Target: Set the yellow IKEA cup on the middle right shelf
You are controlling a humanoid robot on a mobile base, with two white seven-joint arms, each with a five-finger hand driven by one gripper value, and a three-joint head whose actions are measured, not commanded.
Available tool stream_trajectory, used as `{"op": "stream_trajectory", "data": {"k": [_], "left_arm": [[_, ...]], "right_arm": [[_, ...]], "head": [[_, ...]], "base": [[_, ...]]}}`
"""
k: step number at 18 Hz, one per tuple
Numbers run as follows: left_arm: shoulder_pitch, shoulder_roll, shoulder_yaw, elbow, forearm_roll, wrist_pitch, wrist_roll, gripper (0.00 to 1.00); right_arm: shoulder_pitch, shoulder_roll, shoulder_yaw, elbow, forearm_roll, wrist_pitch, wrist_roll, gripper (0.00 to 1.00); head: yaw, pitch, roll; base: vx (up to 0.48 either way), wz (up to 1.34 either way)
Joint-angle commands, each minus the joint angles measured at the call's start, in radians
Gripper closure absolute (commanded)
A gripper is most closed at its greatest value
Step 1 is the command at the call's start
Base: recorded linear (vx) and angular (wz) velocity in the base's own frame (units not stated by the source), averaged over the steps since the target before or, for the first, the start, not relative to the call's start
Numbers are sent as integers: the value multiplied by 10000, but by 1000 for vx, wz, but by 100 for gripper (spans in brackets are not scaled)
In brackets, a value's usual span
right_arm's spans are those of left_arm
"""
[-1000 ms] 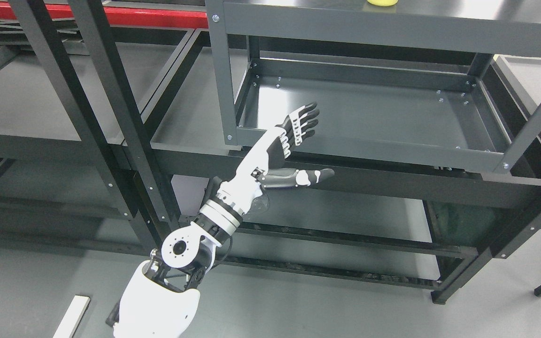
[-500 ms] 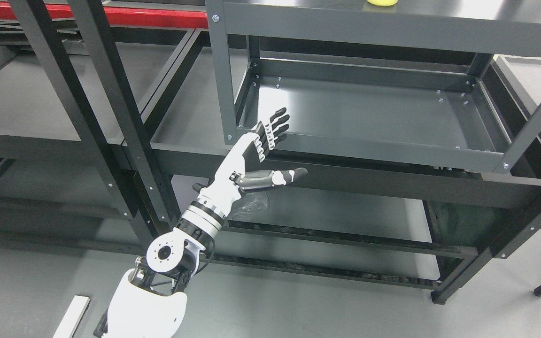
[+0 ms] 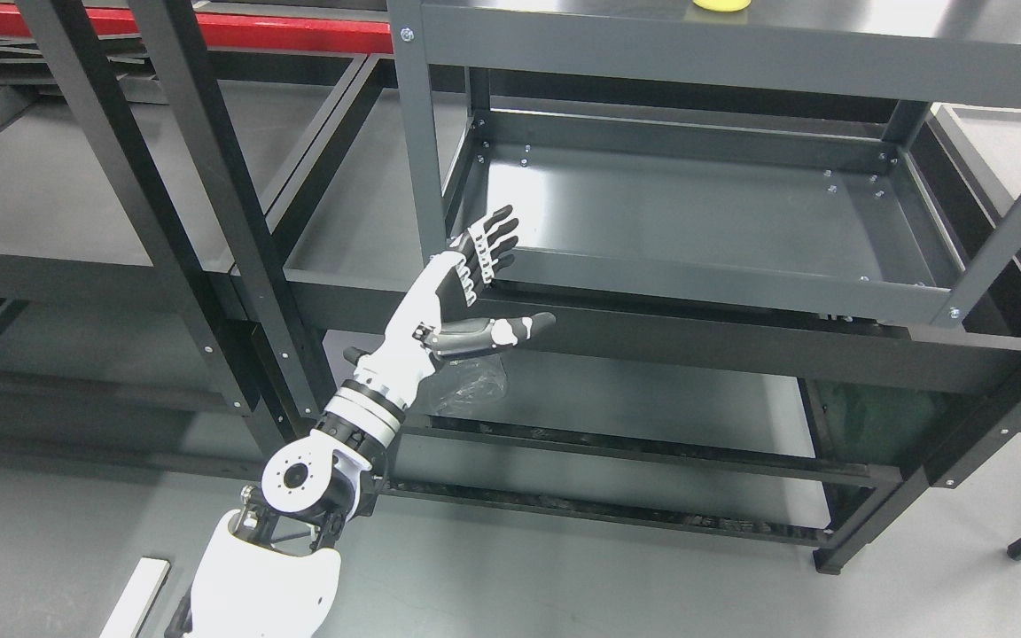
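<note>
My left hand [image 3: 466, 283] hangs in front of the grey shelving unit, fingers [image 3: 488, 244] stretched out together and thumb [image 3: 510, 330] splayed to the side, holding nothing. It sits just at the front left corner of the lower tray [image 3: 697, 213], near the upright post [image 3: 417, 151]. My right arm is not in the picture.

The yellow cup [image 3: 721, 4] stands on the shelf above [image 3: 741, 53], right at the top edge of what I see; only its base shows, so I cannot tell how it sits beyond that it rests on the board, well apart from my hand. Whether that board counts as the middle right shelf I cannot settle from here. If it does, the cup already lies where the task wants it and my empty hand fits a job finished; if the target is another level, the same empty hand fits a reach for the cup to come.

Either way, what matters for moving well is clearance. The corner post and the tray's front lip [image 3: 697, 288] are close to my fingertips, so any travel should go outward from the frame before it goes up or down, keeping the wrist clear of the metal edges. A clear plastic wrapper [image 3: 471, 390] lies on the shelf below my wrist; I should keep off it.
</note>
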Motion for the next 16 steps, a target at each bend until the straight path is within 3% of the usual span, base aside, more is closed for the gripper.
{"op": "stream_trajectory", "data": {"k": [1, 5, 8, 13, 16], "left_arm": [[30, 175, 284, 279, -70, -309, 393, 1], [30, 175, 391, 893, -482, -830, 2188, 1], [184, 175, 820, 1307, -1234, -1353, 2252, 1], [551, 175, 1219, 1629, -1297, -1399, 2328, 1], [950, 175, 1220, 1691, -1266, -2454, 2405, 1]], "right_arm": [[138, -175, 169, 0, -245, -1, -4, 1], [138, -175, 169, 0, -245, -1, -4, 1], [138, -175, 169, 0, -245, -1, -4, 1], [138, -175, 169, 0, -245, -1, -4, 1], [138, -175, 169, 0, -245, -1, -4, 1]], "head": [[0, 0, 0], [0, 0, 0], [0, 0, 0], [0, 0, 0], [0, 0, 0]], "base": [[0, 0], [0, 0], [0, 0], [0, 0], [0, 0]]}}
